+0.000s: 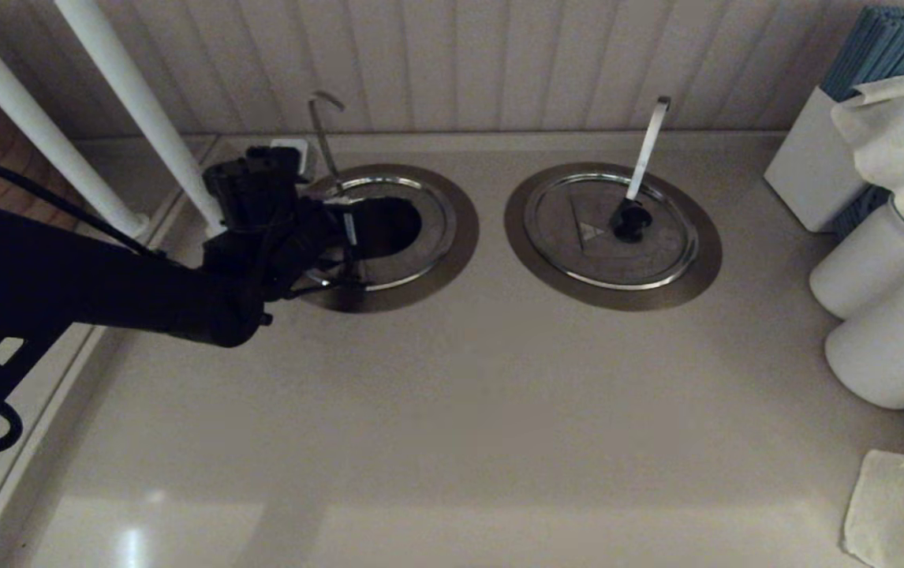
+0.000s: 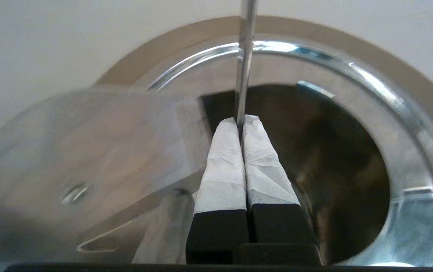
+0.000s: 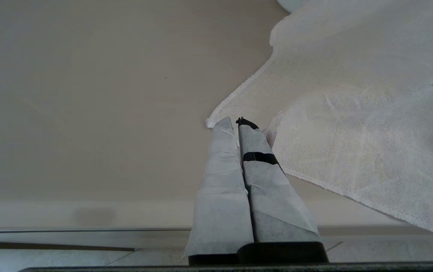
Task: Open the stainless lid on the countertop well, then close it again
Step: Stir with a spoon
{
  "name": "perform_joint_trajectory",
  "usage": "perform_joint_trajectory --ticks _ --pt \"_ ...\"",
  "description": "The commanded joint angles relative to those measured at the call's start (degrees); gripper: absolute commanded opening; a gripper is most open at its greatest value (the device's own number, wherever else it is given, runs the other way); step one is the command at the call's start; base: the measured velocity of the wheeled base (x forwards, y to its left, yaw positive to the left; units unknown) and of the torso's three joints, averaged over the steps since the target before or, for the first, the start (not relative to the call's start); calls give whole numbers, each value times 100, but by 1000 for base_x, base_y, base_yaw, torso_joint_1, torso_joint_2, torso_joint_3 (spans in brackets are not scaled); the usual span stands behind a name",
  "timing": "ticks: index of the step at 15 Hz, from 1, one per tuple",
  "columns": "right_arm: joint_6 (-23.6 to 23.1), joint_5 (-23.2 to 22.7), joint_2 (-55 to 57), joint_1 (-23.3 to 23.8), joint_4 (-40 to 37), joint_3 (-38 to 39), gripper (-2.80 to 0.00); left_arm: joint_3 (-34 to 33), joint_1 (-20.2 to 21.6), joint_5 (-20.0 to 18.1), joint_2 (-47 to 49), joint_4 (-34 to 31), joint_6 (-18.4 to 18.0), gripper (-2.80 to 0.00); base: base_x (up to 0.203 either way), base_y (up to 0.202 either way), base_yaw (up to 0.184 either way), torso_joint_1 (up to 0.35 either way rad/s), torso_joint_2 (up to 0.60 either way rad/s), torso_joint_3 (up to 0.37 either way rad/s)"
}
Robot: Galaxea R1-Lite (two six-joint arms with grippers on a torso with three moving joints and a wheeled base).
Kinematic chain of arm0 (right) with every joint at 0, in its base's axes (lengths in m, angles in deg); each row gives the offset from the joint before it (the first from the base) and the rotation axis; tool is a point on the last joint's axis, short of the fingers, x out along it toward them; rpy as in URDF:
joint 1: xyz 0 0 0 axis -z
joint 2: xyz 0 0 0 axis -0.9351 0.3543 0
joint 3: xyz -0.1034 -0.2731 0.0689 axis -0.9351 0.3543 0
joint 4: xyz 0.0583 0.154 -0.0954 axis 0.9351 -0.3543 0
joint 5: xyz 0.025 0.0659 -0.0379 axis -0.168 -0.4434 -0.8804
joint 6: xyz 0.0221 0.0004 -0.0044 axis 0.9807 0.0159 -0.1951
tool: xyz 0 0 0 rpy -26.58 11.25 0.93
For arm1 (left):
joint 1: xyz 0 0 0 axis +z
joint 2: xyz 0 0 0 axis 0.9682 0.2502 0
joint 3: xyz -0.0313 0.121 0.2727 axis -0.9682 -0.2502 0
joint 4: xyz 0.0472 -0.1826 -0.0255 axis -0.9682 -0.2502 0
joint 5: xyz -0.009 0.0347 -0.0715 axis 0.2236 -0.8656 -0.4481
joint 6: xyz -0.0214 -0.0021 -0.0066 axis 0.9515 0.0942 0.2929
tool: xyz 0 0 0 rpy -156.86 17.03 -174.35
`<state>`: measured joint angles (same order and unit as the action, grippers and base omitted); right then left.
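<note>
The beige counter (image 1: 452, 410) ran along a panelled wall and carried two round steel-collared wells side by side; the black left arm (image 1: 105, 292) reached in from the robot's left over the left one. The well (image 1: 464, 237) on the left stood partly uncovered; its dark interior showed toward the middle of the counter, inside the bright inner ring. The lid (image 2: 88, 151) was off its seat; it stood tilted on the side of the opening nearer the arm, its steel face toward the wrist camera, and the arm hid it from the head camera. The second well (image 1: 704, 268) was well apart to the right; the second lid (image 1: 570, 252) lay flat on it. A white cloth (image 3: 352, 113) lay on the counter on the robot's right. A thin ladle handle (image 1: 324, 138) rose from the far edge of the open well. The left gripper (image 2: 243, 122) hung above the opening just beside the tilted lid; its fingers were pressed together with the ladle handle seen between them. The right gripper (image 3: 235, 122) sat low over the counter at the cloth's edge, fingers likewise pressed together.
</note>
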<state>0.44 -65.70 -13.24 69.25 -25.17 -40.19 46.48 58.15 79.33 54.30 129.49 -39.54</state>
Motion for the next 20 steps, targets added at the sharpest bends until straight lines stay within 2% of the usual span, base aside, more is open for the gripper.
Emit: perform_joint_trajectory --ticks 1,5,11,15,16,17,20 --pt "0 0 6 0 2 0 -280 454 3 22 318 -164 6 -280 0 0 0 0 0 0" --pt "0 0 5 0 2 0 -280 1358 -291 82 840 -548 3 -280 0 0 0 0 0 0" --pt "0 0 6 -9 2 0 -280 1614 -619 121 916 -886 -17 -280 0 0 0 0 0 0" --pt "0 0 6 -7 2 0 -280 1624 -646 148 811 -966 -25 -280 0 0 0 0 0 0" --pt "0 0 6 0 2 0 -280 1652 -638 157 820 -966 -50 -11 0 0 0 0 0 0" --pt "0 0 6 0 2 0 -280 1707 -637 226 829 -966 -115 0 0 0 0 0 0 0" --pt "0 0 6 0 2 0 -280 1838 -637 262 825 -966 -131 0 0 0 0 0 0 0"
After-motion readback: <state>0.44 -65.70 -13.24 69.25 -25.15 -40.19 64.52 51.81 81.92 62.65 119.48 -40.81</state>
